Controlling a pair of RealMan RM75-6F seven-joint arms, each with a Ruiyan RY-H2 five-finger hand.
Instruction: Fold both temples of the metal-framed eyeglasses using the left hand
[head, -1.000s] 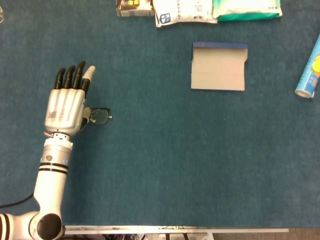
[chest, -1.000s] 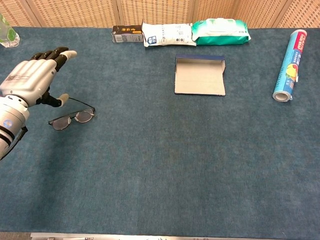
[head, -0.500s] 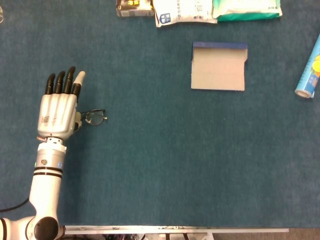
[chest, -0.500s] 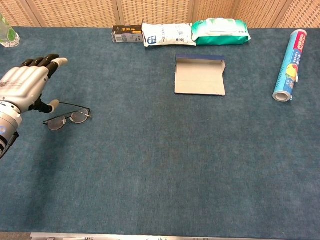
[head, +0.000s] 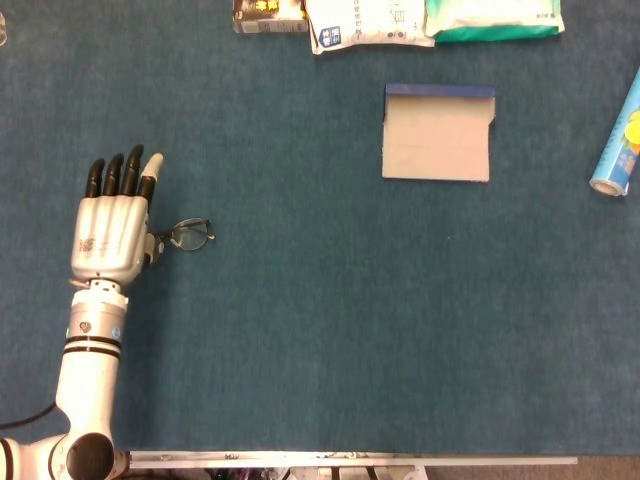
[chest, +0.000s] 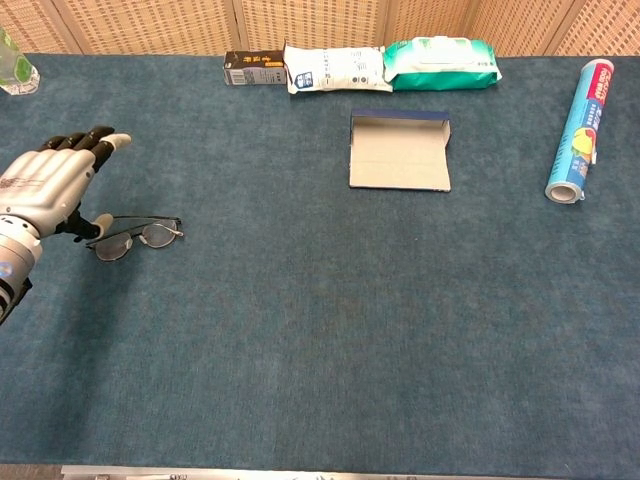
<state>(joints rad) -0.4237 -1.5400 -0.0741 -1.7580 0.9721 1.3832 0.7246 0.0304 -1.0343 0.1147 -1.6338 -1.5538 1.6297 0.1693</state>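
Your left robot hand (chest: 45, 185) is flat, fingers wide, holding nothing, thumb just beside the eyeglasses (chest: 135, 236), which lie on the counter (chest: 320, 330) w/ temples nearly folded, well left of the cardboard box (chest: 399, 152).

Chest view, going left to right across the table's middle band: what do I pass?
Robot hand → eyeglasses → open cardboard box → blue roll.

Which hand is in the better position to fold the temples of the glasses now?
Left. The left hand is right beside the glasses at the table's left side, fingers extended, thumb near the frame. The right hand is not in either view.
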